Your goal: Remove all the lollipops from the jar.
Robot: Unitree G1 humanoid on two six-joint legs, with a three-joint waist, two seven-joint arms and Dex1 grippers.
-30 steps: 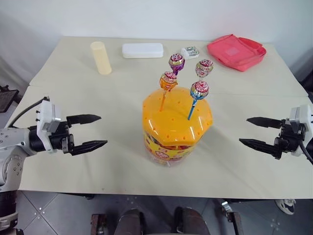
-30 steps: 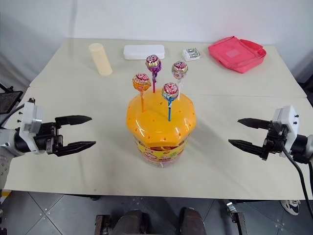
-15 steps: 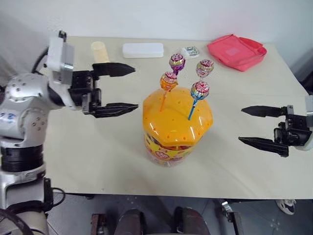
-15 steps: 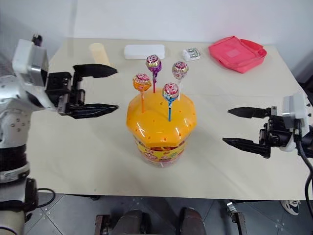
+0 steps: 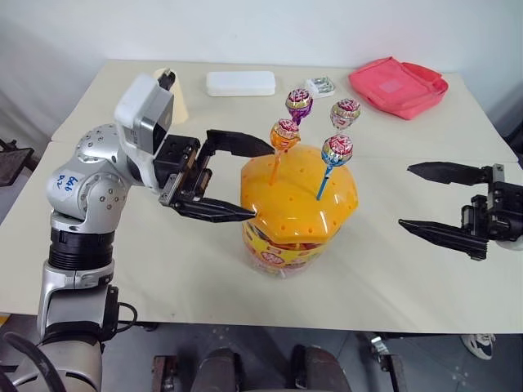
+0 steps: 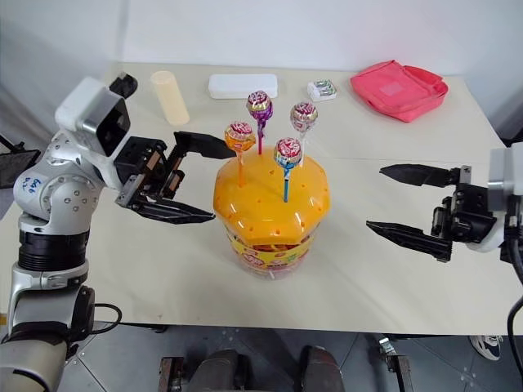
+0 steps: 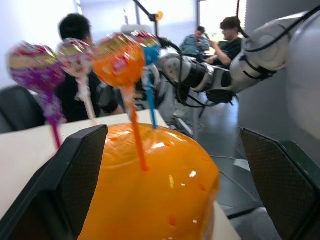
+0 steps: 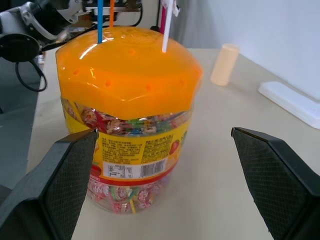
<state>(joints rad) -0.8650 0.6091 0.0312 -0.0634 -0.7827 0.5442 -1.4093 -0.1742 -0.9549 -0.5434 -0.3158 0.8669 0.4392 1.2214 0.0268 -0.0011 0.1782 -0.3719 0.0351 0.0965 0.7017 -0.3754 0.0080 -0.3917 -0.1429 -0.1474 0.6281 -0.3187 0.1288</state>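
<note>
The jar (image 5: 282, 237), a clear tub with an orange domed lid (image 5: 298, 196), stands mid-table. Several lollipops stick upright in the lid: orange (image 5: 283, 135), purple (image 5: 298, 102), pink-silver (image 5: 344, 113) and blue-red (image 5: 336, 150). My left gripper (image 5: 263, 182) is open at the lid's left edge, its upper finger just beside the orange lollipop, its lower finger against the lid's side. In the left wrist view the orange lollipop (image 7: 118, 60) stands between the spread fingers (image 7: 75, 175). To the right of the jar and well apart from it, my right gripper (image 5: 404, 197) hangs open and empty.
At the back of the table are a cream cylinder (image 6: 169, 96), a white box (image 5: 239, 82), a small packet (image 5: 319, 86) and a pink pouch (image 5: 398, 80). Bare table lies on both sides of the jar. People sit in the background of the left wrist view.
My left gripper has swung up and to the right, from the table's left side to the jar's lid beside the orange lollipop. The right gripper has risen a little and stays open.
</note>
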